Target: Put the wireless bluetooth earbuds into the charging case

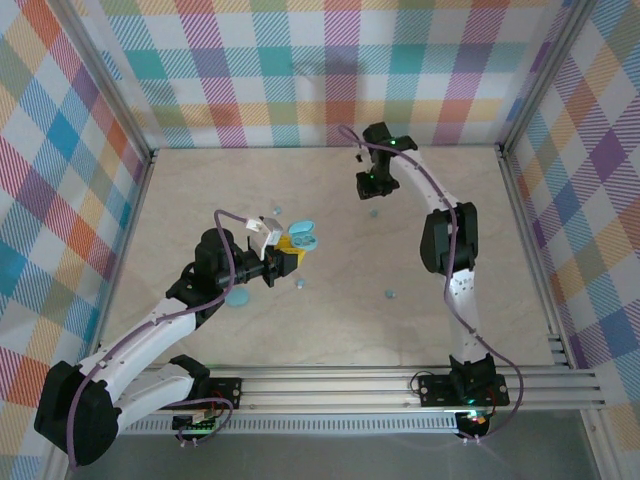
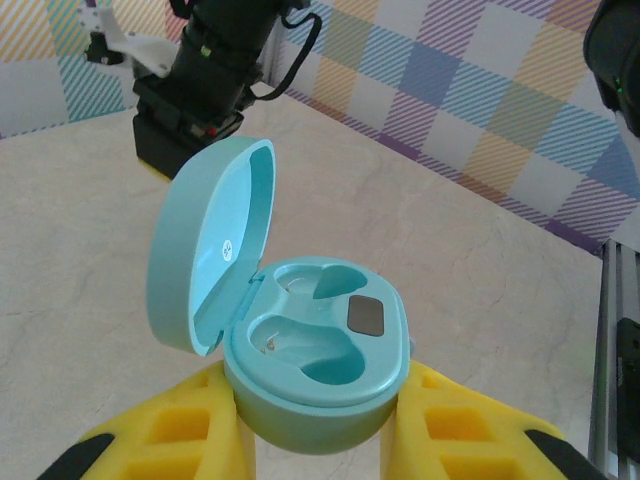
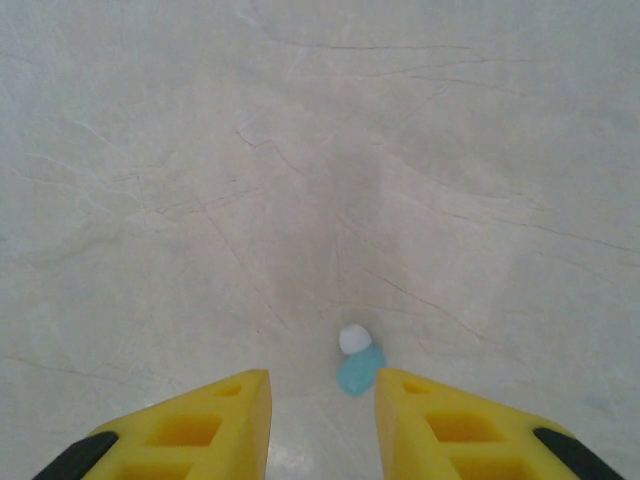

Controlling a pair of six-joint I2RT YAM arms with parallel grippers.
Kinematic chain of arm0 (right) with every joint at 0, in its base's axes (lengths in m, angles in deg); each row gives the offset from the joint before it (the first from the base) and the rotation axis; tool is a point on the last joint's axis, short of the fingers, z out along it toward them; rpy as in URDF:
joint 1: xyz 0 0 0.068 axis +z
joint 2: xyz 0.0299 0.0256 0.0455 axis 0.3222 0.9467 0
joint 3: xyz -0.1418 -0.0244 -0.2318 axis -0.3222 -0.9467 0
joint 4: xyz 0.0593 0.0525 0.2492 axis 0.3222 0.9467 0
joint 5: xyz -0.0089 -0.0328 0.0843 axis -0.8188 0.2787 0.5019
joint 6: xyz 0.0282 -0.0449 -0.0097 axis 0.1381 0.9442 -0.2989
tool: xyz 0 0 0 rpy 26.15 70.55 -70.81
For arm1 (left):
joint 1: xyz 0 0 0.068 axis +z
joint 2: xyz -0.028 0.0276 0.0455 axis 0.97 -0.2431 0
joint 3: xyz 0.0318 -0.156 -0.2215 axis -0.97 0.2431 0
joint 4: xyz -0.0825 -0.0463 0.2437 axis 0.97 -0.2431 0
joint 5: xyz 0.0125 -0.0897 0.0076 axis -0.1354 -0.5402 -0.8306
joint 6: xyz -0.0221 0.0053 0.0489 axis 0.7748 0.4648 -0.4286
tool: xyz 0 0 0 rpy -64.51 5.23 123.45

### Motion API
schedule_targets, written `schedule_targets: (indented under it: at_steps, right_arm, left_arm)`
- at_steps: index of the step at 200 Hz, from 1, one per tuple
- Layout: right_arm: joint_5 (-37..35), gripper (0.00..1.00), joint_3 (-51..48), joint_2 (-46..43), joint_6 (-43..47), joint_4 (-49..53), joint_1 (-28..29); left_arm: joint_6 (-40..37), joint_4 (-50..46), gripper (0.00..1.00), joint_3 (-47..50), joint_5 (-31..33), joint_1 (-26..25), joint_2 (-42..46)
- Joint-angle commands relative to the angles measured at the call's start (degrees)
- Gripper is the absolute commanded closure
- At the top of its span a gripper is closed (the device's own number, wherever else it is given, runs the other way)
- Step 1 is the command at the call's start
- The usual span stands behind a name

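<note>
My left gripper (image 2: 318, 440) is shut on the light-blue charging case (image 2: 320, 370), its yellow fingers pressing both sides of the base. The lid (image 2: 215, 250) stands open to the left and both wells are empty. In the top view the case (image 1: 303, 238) is held left of centre by the left gripper (image 1: 290, 252). My right gripper (image 3: 322, 400) is open just above the table, and one earbud (image 3: 358, 362), pale blue with a white tip, lies between its fingertips, close to the right finger. From above, this earbud (image 1: 374, 211) lies just below the right gripper (image 1: 368, 186).
A second round light-blue case (image 1: 238, 297) lies shut on the table beside the left arm. Three more earbuds lie loose, one (image 1: 390, 294) near the right arm, one (image 1: 300, 284) below the held case and one above and left of it. Plaid walls (image 1: 300, 70) close in the table.
</note>
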Motion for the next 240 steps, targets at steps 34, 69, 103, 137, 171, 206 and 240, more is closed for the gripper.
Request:
schedule_targets:
  at_steps: [34, 69, 103, 137, 171, 206, 240]
  right_arm:
    - [4.2, 0.62, -4.0, 0.7, -5.8, 1.7, -2.6]
    - [9.2, 0.53, -6.2, 1.5, -5.1, -1.0, -3.1]
    - [8.6, 0.57, -5.0, 4.0, -4.8, -1.3, -3.1]
    - [7.6, 0.60, -4.8, 5.1, -5.4, -0.6, -3.0]
    - [6.1, 0.68, -5.5, 5.1, -4.2, -0.1, -2.5]
    - [5.5, 0.74, -5.6, 4.6, -1.1, 0.9, -1.9]
    - [4.9, 0.79, -6.7, 2.9, 4.5, 2.8, 0.4]
  left_arm:
    - [0.0, 0.8, 0.91, -0.3, -1.6, -0.5, 0.9]
    - [0.3, 0.6, 0.91, 0.6, -1.5, -0.5, 1.8]
    - [1.1, 0.8, 0.91, 1.5, -1.2, -0.5, 2.3]
    - [1.3, 0.4, 0.91, 1.7, -0.8, -0.5, 3.3]
    - [1.3, -0.1, 0.91, 1.9, -0.5, -0.5, 3.9]
    - [1.4, -0.3, 0.91, 2.0, -0.4, -0.5, 4.2]
    - [1.4, -1.0, 0.91, 1.7, -0.3, -0.6, 4.6]
